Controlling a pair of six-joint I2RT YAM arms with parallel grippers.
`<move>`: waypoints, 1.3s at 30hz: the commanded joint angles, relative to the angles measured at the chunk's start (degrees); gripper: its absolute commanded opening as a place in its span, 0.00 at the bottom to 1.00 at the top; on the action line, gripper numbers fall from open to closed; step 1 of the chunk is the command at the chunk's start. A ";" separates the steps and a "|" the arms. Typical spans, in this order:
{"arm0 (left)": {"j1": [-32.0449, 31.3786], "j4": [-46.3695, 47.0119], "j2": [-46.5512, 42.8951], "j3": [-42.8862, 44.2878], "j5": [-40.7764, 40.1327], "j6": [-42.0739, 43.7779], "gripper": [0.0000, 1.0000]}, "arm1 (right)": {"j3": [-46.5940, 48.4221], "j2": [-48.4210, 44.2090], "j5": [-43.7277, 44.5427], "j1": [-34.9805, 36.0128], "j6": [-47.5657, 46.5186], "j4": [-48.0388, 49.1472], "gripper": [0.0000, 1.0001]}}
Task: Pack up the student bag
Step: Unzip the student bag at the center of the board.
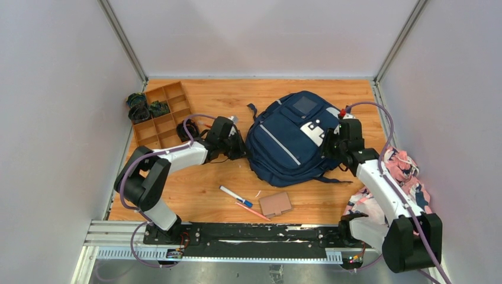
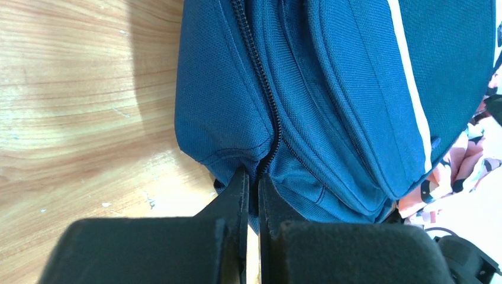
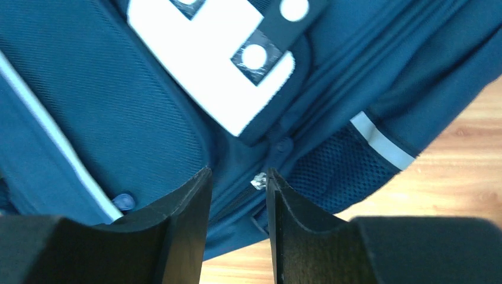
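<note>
The student bag (image 1: 293, 139), navy with grey stripes, lies flat in the middle of the wooden table. My left gripper (image 1: 241, 148) is at the bag's left edge. In the left wrist view (image 2: 252, 176) its jaws are almost together, pinching the bag's (image 2: 331, 89) zipper seam (image 2: 269, 118) at the corner. My right gripper (image 1: 327, 142) is over the bag's right side. In the right wrist view (image 3: 239, 171) it is open just above the bag (image 3: 89, 89), with a small silver zipper pull (image 3: 258, 180) between the fingers, close to the right one. The white dotted patch (image 3: 201, 65) lies just beyond.
A wooden compartment tray (image 1: 160, 115) with dark items (image 1: 139, 106) stands at the back left. A blue-capped pen (image 1: 235, 196), an orange pencil (image 1: 253, 210) and a brown notebook (image 1: 276, 204) lie in front of the bag. A pink-and-navy cloth bundle (image 1: 402, 177) lies at the right edge.
</note>
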 commanded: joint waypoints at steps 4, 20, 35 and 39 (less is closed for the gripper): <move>-1.90 4.19 0.18 1.21 3.39 -1.03 0.00 | 1.66 2.64 -1.49 -1.17 -1.17 1.91 0.44; 0.66 -6.51 3.16 10.36 2.87 8.13 0.00 | 0.16 7.37 -19.36 -11.32 -1.03 10.01 0.62; 6.01 -17.52 14.15 28.76 7.25 16.92 0.00 | -0.89 7.62 -30.73 -11.76 0.10 14.29 0.61; 6.05 -17.30 14.04 28.57 7.28 16.53 0.00 | -2.34 8.18 -30.54 -11.76 0.75 15.05 0.57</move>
